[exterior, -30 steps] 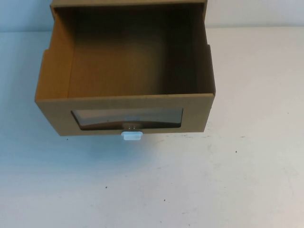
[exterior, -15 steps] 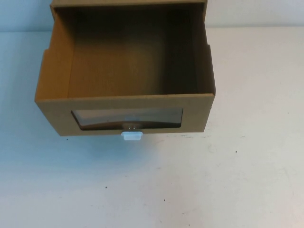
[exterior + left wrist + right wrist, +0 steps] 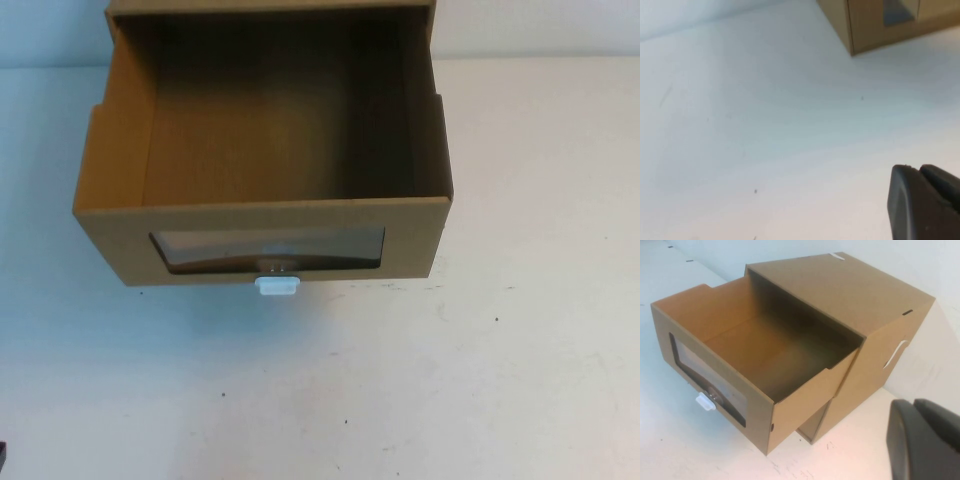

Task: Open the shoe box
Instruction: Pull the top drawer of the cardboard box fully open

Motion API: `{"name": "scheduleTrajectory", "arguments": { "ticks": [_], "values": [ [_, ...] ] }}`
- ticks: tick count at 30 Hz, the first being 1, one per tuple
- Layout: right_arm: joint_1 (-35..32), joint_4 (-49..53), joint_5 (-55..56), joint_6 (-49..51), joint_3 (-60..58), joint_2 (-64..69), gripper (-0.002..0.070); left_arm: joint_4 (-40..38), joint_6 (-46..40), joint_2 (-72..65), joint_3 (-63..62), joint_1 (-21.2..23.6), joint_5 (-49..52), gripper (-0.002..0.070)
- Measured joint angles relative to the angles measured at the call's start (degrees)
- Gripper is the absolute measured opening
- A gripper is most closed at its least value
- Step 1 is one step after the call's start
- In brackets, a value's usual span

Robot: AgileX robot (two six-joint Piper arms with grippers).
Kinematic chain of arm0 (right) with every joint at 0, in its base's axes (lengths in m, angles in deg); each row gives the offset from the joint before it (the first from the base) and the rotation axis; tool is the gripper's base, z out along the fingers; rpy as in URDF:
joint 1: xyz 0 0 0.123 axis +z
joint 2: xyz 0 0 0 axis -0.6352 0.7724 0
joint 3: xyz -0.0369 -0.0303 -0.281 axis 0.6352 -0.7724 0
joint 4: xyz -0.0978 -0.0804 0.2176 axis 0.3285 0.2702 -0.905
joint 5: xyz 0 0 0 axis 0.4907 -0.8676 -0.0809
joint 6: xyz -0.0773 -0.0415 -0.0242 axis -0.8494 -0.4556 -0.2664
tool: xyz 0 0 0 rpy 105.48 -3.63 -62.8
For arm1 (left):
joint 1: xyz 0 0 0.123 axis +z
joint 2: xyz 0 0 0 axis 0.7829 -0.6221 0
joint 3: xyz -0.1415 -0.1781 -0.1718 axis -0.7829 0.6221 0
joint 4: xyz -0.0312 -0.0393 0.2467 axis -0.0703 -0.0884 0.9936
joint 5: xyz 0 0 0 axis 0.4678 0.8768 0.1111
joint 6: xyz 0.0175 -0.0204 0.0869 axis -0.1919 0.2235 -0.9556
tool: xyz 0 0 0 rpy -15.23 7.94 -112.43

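**Box open, both arms clear**

The box (image 3: 260,215) sits far back on the worktop (image 3: 420,380), its drawer slid out toward the robot (white knob (image 3: 277,286) in front). The left gripper (image 3: 918,171), pressed together, hangs over bare worktop. The right gripper (image 3: 914,405), likewise pressed together, sits off the box's right side.

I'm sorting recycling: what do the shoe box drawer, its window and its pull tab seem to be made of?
Drawer: matte brown cardboard, raw cut edges. Window: probably clear plastic film, slightly glossy. Pull tab: likely white plastic, smooth. Left claw hangs over the table off the drawer's corner, right claw beside the sleeve; both shut.
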Motion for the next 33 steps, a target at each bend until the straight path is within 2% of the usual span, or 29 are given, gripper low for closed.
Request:
{"name": "scheduleTrajectory", "arguments": {
  "ticks": [33],
  "values": [
    [0.00, -1.48, 0.00, 0.00, 0.00, -0.09, -0.0013, 1.87, 0.00, 0.00, 0.00, 0.00, 1.06, -0.0004]
  ]
}}
